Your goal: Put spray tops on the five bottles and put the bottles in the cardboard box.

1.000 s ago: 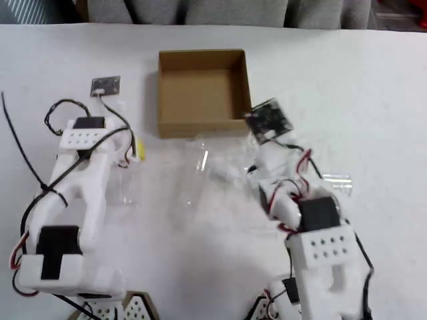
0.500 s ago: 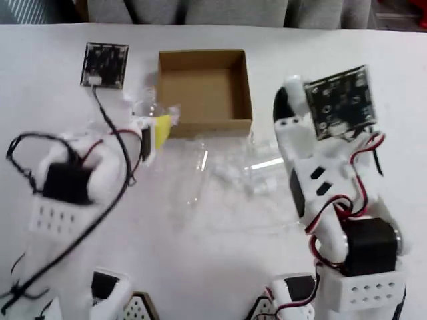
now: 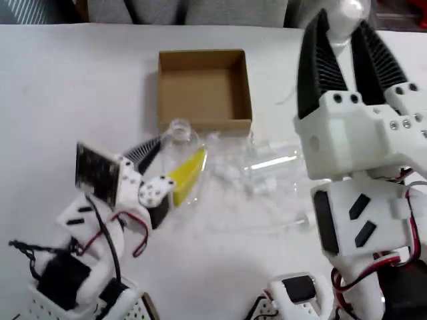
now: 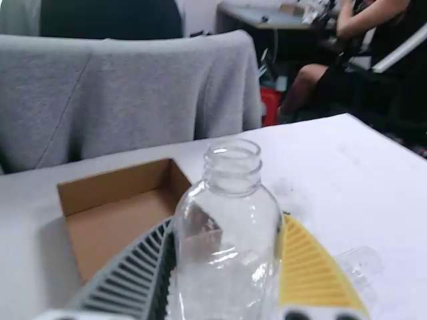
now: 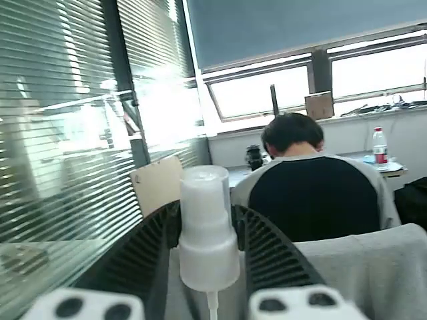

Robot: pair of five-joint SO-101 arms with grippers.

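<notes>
In the high view, we see the left tool [image 3: 179,150] clamped on a clear plastic bottle [image 3: 180,132], with a grey ribbed finger [image 3: 148,150] on one side and a yellow finger [image 3: 188,175] on the other. The bottle is just before the near wall of the brown cardboard box [image 3: 203,124]; we cannot tell whether they touch. A heap of clear bottles [image 3: 267,165] lies beside it, and the white worktop [image 3: 80,60] stretches wide past the box on the left arm's side. The left arm is folded low. The right arm is reared up close to the camera, its right tool [image 3: 342,25] gripping a white spray top [image 3: 345,10].

In the left wrist view, we find the bottle upright between the two fingers with its threaded neck open, and the box lies beyond it.

In the right wrist view, we see black ribbed fingers [image 5: 137,267] pressed against both sides of the spray top, whose thin tube hangs down between them.
</notes>
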